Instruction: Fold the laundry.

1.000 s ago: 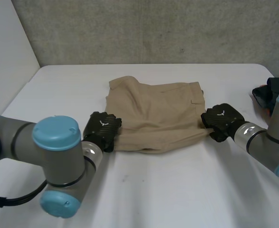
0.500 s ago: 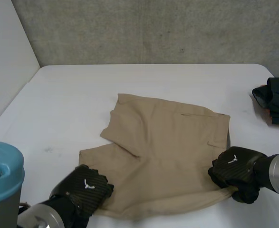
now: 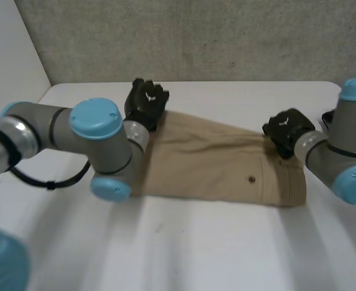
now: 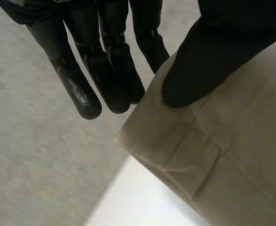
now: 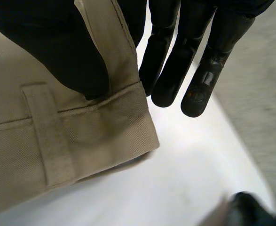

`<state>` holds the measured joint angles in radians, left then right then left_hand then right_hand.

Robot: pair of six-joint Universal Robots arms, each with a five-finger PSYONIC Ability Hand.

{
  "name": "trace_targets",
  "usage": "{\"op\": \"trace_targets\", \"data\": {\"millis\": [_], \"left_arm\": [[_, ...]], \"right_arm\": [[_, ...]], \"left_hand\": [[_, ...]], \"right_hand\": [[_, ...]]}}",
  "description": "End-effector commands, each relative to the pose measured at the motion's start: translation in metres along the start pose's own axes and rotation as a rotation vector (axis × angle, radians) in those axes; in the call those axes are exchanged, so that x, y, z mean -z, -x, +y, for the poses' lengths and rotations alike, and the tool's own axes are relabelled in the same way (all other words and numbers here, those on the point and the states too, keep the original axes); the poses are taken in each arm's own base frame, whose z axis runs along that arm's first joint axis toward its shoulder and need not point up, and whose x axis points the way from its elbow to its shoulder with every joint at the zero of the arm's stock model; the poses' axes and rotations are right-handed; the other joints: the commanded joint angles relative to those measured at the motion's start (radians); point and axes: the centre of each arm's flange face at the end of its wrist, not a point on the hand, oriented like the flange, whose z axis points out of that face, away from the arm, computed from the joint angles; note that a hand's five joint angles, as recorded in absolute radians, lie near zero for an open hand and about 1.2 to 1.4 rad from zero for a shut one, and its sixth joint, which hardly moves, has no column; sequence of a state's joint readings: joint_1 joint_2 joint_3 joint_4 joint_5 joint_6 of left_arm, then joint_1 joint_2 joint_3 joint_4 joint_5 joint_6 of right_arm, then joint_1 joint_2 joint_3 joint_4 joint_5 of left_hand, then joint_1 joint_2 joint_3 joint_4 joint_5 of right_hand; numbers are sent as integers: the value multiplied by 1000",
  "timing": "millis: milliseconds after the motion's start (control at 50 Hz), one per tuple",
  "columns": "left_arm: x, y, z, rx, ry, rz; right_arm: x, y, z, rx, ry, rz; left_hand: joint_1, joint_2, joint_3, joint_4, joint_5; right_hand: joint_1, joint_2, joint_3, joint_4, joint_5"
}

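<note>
— White table (image 3: pixel 184 248), grey wall (image 3: pixel 196 36) behind. Where are the shorts (image 3: pixel 226 167)?
— Mid-frame in the head view, pulled taut between the hands. Left hand (image 3: pixel 146 104) pinches the upper-left corner, right hand (image 3: pixel 285 128) the upper-right (thumb on top, fingers (image 4: pixel 112 80) beneath).
— What do the wrist views add?
— A belt loop (image 5: pixel 46 136) beside the right thumb; straight fingers reach past the edge.

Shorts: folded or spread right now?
Cannot tell. The shorts hang stretched between left hand and right hand, the left pinching a leg-hem corner, the right a waistband corner, lower edge on the table; any layer beneath is hidden.
</note>
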<state>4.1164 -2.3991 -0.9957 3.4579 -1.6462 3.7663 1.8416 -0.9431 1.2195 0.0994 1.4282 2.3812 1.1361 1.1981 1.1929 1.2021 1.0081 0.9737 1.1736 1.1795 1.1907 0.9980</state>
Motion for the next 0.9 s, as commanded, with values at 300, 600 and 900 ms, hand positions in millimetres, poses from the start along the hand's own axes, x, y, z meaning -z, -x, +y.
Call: {"op": "trace_targets", "data": {"millis": [300, 600, 900], "left_arm": [[-50, -24, 16, 44, -171, -1], [48, -3, -6, 236, -47, 91], [74, -13, -2, 248, -2, 136]], "right_arm": [[-57, -9, -8, 82, -158, 370], [34, 7, 34, -400, 110, -18], [6, 13, 72, -347, 106, 23]], "left_hand": [[-962, -1024, -1018, -1028, -1008], [-962, -1024, -1018, -1028, -1008], [-962, -1024, -1018, -1028, -1008]], "right_hand": [[-799, -999, -1005, -1016, -998], [-780, -980, -986, -997, -979], [423, 223, 217, 206, 224]]}}
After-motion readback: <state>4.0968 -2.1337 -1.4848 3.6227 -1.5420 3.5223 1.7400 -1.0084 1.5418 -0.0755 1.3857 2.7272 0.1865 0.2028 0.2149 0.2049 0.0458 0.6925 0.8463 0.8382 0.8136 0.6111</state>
